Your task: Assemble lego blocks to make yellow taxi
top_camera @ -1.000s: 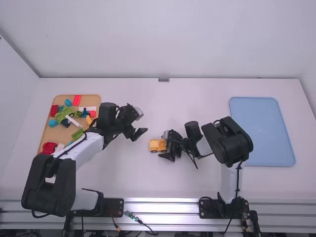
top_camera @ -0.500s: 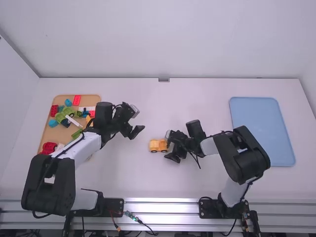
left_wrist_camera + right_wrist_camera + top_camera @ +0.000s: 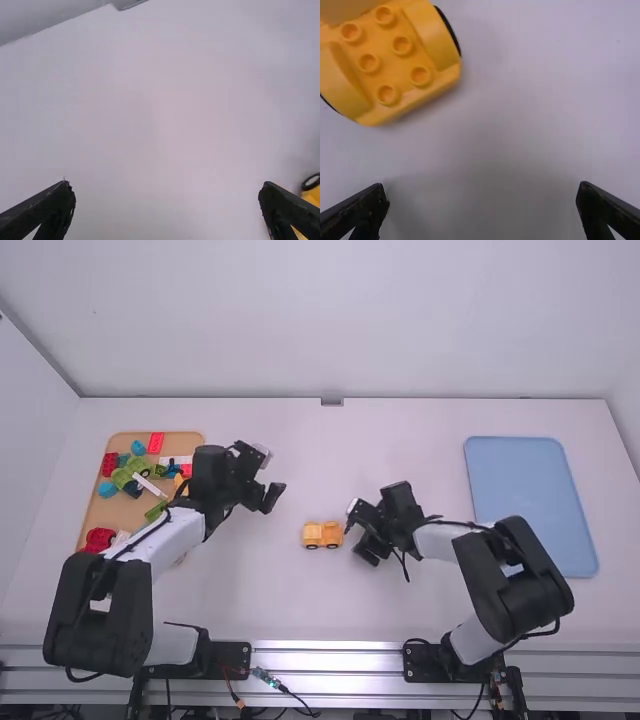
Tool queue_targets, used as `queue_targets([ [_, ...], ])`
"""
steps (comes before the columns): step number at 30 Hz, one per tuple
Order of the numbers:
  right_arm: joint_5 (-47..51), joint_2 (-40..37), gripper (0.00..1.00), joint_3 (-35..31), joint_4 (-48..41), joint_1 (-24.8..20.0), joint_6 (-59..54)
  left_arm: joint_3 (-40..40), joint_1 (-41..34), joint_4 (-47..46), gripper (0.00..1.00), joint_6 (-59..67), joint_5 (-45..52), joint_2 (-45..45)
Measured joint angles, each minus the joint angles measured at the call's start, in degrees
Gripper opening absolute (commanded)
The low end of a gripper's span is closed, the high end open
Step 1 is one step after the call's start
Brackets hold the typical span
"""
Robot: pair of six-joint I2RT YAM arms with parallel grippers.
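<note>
A: OK so, saw what at the far left?

B: Spotted a tan tray [image 3: 98,512] loaded with loose bits. Counted a chunky red block [image 3: 100,538] at the near-left corner, then a darker red block [image 3: 109,465], a blue piece [image 3: 138,448], some green pieces [image 3: 141,466], a slanted white bar [image 3: 150,485], a flat red piece [image 3: 156,443] at the far edge and a yellow piece [image 3: 180,482] by the left arm [image 3: 175,538].

A: Nice. And right of that?

B: Came to the left gripper [image 3: 268,500], above the table [image 3: 300,610] between tray and middle. Looked properly wide in the left wrist view, with table top between the fingertips. Caught a bit of yellow and a dark wheel past one finger too.

A: Got a taxi in the middle?

B: Found a little yellow vehicle [image 3: 322,534] there, upright on its wheels, near the right gripper [image 3: 358,539] but apart from it. Noticed six round studs between two raised sides in the right wrist view, plus a taller yellow section beyond, cut off by the edge.

A: Held by the right one, or nah?

B: Nah. Had its fingers spread wide too, just to the right of the vehicle.

A: Then what?

B: Ended on a light blue tray [image 3: 530,505] at the far right, well apart from the vehicle.
</note>
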Motion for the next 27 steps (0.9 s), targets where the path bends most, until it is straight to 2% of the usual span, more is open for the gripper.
queue_targets([
  [3, 1.46, -1.29, 0.99, 0.0, -1.66, 0.0, 0.92, 1.92, 1.33, -5.29, 0.99, -2.67, -1.77, 0.0],
  [7, 3.08, -4.68, 0.99, 1.95, -8.46, 0.0, 3.98, 7.41, 6.23, -12.52, 0.99, -6.91, -3.17, 0.0],
  [13, 5.68, -10.25, 0.99, 11.87, -16.81, 0.0, 8.96, 15.28, 14.36, -23.08, 0.99, -11.23, -4.02, 1.88],
  [17, 6.45, -12.7, 0.99, 15.47, -18.67, 0.0, 9.88, 18.08, 17.73, -27.1, 1.0, -10.54, -4.39, 6.03],
  [21, 6.64, -12.96, 0.99, 15.91, -18.67, 0.0, 10.05, 18.58, 19.41, -29.42, 0.95, -9.16, -4.92, 9.99],
  [27, 6.8, -12.96, 0.99, 15.91, -18.67, -0.72, 10.1, 18.56, 19.61, -30.38, 0.77, -8.55, -9.42, 13.53],
])
